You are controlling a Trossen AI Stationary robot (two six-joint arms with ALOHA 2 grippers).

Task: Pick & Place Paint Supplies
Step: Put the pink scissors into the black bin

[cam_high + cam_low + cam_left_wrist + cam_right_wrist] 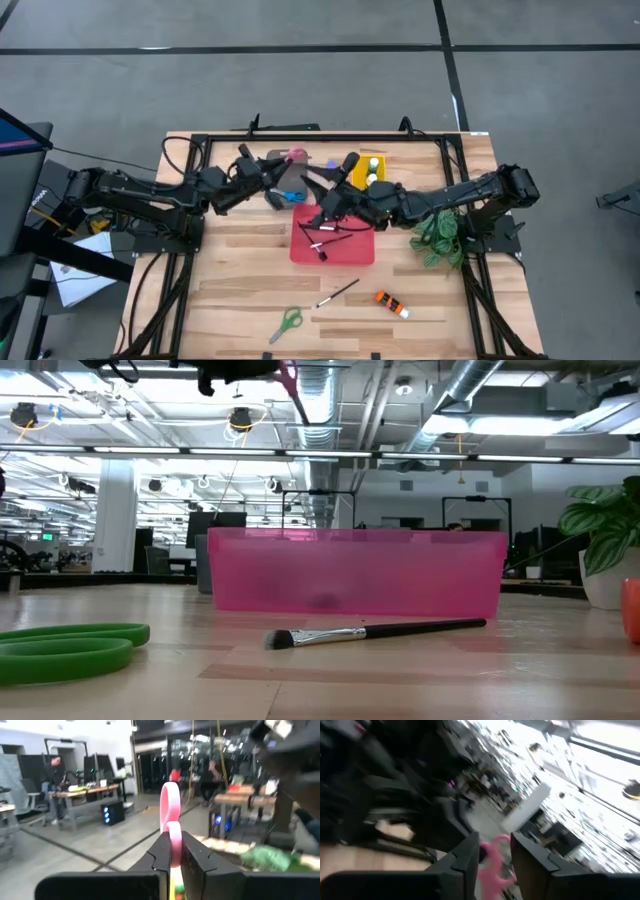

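Here the pale wooden slatted counter (240,290) carries a red rectangular plastic tray (350,248) near its middle, with a yellow tray (384,160) holding small white-capped bottles and a grey tray (290,176) behind it, and a green leafy plant (440,236) at the right edge. Both dark arms reach in over the far half of the counter and meet above the trays. The left gripper (171,865) has its fingers (197,865) closed tight on the pink-handled scissors (170,815), the handle loops standing up between them; in the overhead view the pink shows at that gripper's tip over the grey tray. The right gripper (492,857) is close by, its fingers (465,860) partly apart with the same pink scissors (495,862) lying in the gap, though whether they touch it I cannot tell. On the near part of the counter, well apart from the arms, lie green-handled scissors (287,322), a thin dark-handled paintbrush (338,293) and a small orange paint tube with a white end (391,303). In the low view the brush (375,632) lies in front of the red tray's translucent wall (355,572).
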